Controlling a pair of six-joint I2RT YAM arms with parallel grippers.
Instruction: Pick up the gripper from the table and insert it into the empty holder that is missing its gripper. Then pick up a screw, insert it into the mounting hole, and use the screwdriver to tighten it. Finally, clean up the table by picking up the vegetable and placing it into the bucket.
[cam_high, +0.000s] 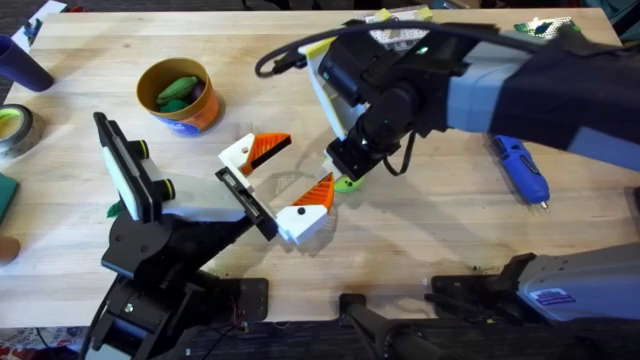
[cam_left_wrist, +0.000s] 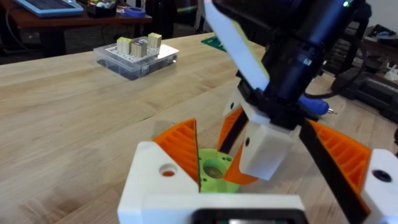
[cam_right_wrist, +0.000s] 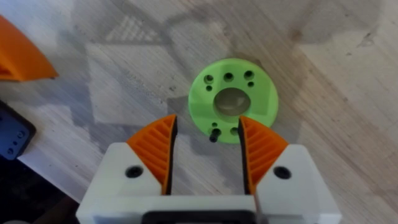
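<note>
The white holder (cam_high: 195, 205) with its black crossbar (cam_high: 250, 205) sits at the end of my left arm. A white block with an orange wedge stands at each end of the bar, so my left gripper (cam_high: 308, 160) is open wide. Just beyond those wedges lies a green disc (cam_right_wrist: 261, 99) with a small black screw (cam_right_wrist: 213, 135) standing in it. My right gripper (cam_right_wrist: 206, 119) hangs open just over the disc, its orange pads either side of the screw. The blue screwdriver (cam_high: 520, 168) lies to the right. A green vegetable (cam_high: 180, 88) lies inside the orange bucket (cam_high: 200, 112).
A dark purple cup (cam_high: 20, 65) and a tape roll (cam_high: 15, 125) stand at the left edge. A clear parts box (cam_left_wrist: 134, 53) sits farther back on the table. Bare wood stretches between the bucket and the far edge.
</note>
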